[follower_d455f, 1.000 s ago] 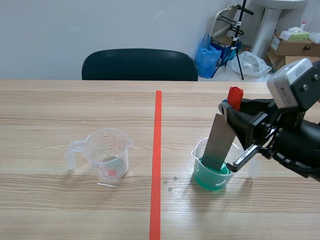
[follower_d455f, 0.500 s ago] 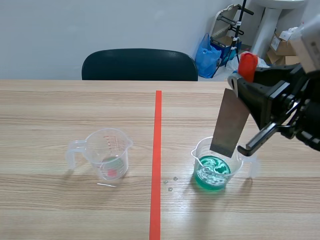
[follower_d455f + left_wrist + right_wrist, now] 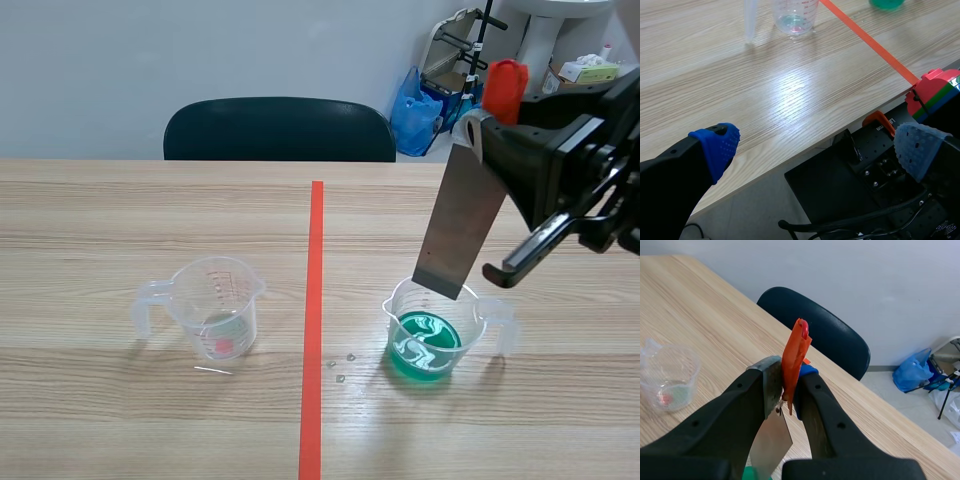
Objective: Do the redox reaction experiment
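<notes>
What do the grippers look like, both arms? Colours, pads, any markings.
The left gripper has two thick black fingers tipped with dotted pads, one vivid blue and the other paler blue-grey. The right gripper has the same thick, rounded black fingers with small recessed screw holes, and a blue pad edge shows at one tip. No markings visible.

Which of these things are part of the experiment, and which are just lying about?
In use: metal plate, gripped by the right tool; green cup below it; clear cup.
Lying about: chair, blue bag, boxes, tripod.
</notes>
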Tool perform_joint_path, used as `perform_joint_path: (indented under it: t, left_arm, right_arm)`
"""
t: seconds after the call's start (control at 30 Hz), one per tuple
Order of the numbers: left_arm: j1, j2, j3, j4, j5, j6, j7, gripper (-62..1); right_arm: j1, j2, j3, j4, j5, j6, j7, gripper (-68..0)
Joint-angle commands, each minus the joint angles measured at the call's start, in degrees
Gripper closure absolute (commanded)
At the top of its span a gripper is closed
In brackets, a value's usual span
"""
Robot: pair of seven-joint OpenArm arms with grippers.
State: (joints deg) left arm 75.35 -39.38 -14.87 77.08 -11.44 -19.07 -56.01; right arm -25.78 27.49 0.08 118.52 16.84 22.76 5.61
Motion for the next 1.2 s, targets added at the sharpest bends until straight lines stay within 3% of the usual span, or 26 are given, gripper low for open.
perform_joint_path:
  t: [0.0, 0.17, 0.37, 1.17]
  left_arm:
    - [0.1, 0.3, 0.0, 0.5, -0.1, -0.1, -1.0, -62.3]
    - [0.1, 0.3, 0.0, 0.5, -0.1, -0.1, -1.0, -62.3]
    - [0.1, 0.3, 0.0, 0.5, -0.1, -0.1, -1.0, -62.3]
    - [0.1, 0.3, 0.0, 0.5, -0.1, -0.1, -1.0, -62.3]
  right_arm:
    - [0.0, 0.9, 1.1, 1.9, 0.7, -0.4, 0.3, -2.0]
    - [0.0, 0.9, 2.5, 4.5, 3.4, -0.4, -2.2, -2.0]
    - [0.0, 0.9, 2.7, 6.2, 3.4, -0.4, -4.0, -2.0]
    - [0.0, 0.9, 2.7, 6.4, 3.3, -0.4, -4.5, -2.0]
